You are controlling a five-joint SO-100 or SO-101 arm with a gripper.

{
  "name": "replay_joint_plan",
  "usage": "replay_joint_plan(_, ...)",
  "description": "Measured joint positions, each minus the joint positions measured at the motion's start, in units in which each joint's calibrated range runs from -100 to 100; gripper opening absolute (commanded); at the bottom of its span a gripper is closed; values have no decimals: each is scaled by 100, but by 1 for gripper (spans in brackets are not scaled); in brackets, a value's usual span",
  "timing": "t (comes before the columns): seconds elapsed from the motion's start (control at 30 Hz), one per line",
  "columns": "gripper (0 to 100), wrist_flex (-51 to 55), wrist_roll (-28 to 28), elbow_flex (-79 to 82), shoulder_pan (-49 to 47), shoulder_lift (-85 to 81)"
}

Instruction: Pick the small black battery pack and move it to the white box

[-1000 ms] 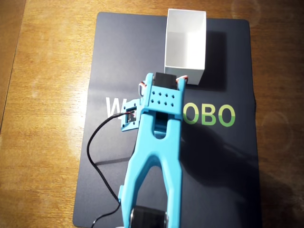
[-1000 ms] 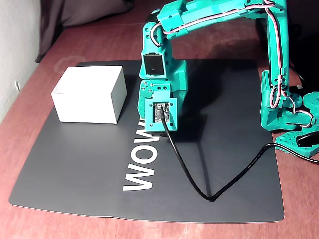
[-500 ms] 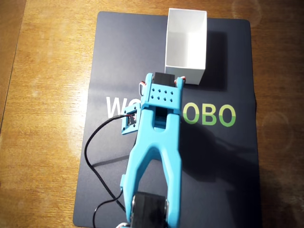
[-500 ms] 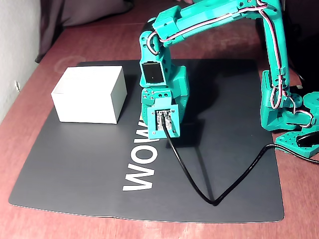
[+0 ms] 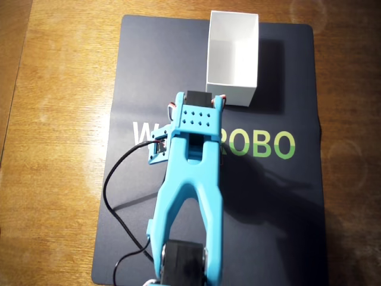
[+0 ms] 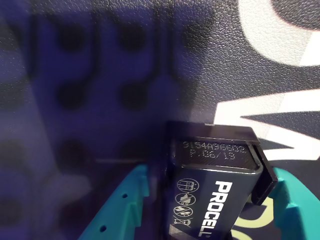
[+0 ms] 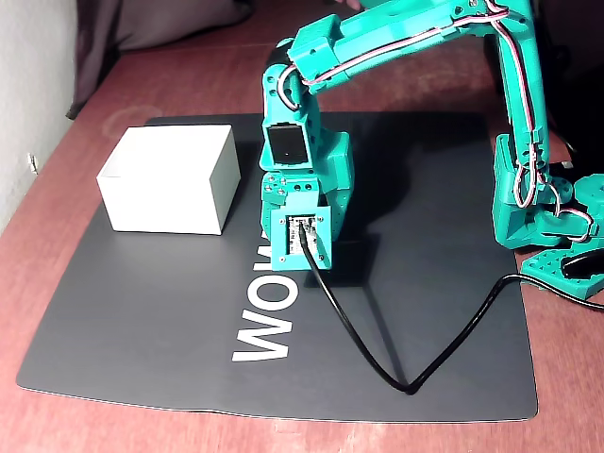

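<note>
From overhead, your arm point(image 5: 190, 179) reaches over the dark mat's point(image 5: 137, 71) middle; the white box point(image 5: 232, 56) sits at its far edge. In the wrist view, your gripper point(image 6: 210, 210) is partly open around the small black battery pack point(image 6: 215, 190). In the fixed view, the box point(image 7: 170, 179) stands near the mat's point(image 7: 142, 311) left edge.
</note>
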Motion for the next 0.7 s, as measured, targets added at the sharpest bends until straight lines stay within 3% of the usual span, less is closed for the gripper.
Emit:
replay_joint_plan(0.17,26,-17,0,0,0,0)
replay_joint_plan(0.33,12,-105,-5,-91,-12,51)
replay_joint_plan(0.7,12,35,0,-36,-37,0)
